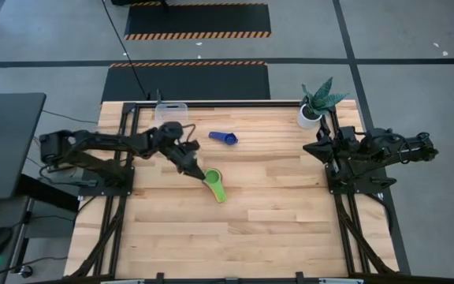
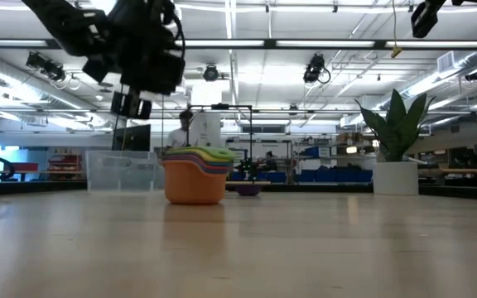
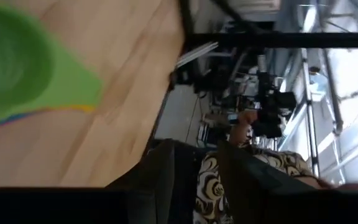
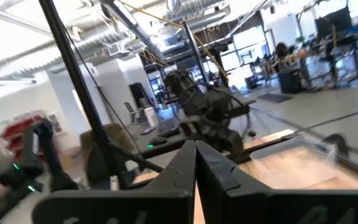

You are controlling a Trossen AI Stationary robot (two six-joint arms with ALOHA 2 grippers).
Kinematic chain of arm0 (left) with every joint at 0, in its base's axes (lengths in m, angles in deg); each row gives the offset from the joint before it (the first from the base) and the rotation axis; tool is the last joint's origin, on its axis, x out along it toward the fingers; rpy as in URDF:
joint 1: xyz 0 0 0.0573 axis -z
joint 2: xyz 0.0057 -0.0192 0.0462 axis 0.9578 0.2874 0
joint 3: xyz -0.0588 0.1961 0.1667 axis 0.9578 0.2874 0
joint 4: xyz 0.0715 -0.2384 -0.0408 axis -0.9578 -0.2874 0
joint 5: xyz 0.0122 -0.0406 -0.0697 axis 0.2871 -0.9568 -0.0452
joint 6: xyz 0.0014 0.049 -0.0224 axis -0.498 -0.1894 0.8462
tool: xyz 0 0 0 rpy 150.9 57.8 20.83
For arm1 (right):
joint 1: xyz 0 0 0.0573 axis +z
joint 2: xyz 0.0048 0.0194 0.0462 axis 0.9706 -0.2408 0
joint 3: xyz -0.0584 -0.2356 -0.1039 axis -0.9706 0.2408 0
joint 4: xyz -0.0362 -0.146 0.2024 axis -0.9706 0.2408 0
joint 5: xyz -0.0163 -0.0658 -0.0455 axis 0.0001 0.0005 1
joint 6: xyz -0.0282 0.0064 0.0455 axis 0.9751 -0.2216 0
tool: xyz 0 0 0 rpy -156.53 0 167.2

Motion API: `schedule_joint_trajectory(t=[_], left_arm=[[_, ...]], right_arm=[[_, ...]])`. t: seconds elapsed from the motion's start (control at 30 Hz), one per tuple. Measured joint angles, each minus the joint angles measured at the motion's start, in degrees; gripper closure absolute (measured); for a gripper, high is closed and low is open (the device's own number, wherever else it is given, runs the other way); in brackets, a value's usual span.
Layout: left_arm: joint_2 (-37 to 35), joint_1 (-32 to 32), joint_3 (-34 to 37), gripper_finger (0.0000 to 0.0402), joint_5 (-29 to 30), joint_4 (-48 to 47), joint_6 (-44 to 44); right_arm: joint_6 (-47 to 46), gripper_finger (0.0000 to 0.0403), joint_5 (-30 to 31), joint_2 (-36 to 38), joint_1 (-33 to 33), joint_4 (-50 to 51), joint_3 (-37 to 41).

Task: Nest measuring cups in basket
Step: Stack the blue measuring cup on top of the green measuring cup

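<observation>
near mid-table, left pincer (image 1: 196,170) just beside nested measuring cups (image 1: 215,184), whether it grips them unclear

Light wooden desk (image 1: 274,213) I worked over, white pot with a green plant (image 1: 312,110) stood at its far right corner, black floor mats with striped edges (image 1: 197,20) lay beyond, dark side table (image 1: 2,146) sat at left.

Left arm: stretched across the table (image 1: 251,229) toward its middle.
Left gripper (image 1: 195,169): raised above the table, fingers partly apart, nothing between them.
Right arm: folded at the table's right edge.
Right gripper (image 1: 312,147): fingers together.
</observation>
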Motion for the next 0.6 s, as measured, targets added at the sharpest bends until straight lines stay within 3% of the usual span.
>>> schedule_joint_trajectory(t=[0.17, 0.37, 0.6], left_arm=[[-6.34, -2.49, 0.0, 0.0274, -0.37, -0.79, -5.45], [-12.07, -6.75, 0.0, 0.0274, 1.45, -0.74, -10.72], [-15.13, -11.36, 0.0, 0.0274, 1.48, -4.45, -17.75]], right_arm=[[1.51, 0.0387, 0.55, 0.01, 0.0, -1.03, 0.0], [4.17, 0.0392, 9.19, -0.01, 0.0, -0.51, 0.0], [4.07, 0.0396, 11.98, -1.85, 0.0, 3.9, -0.08]])
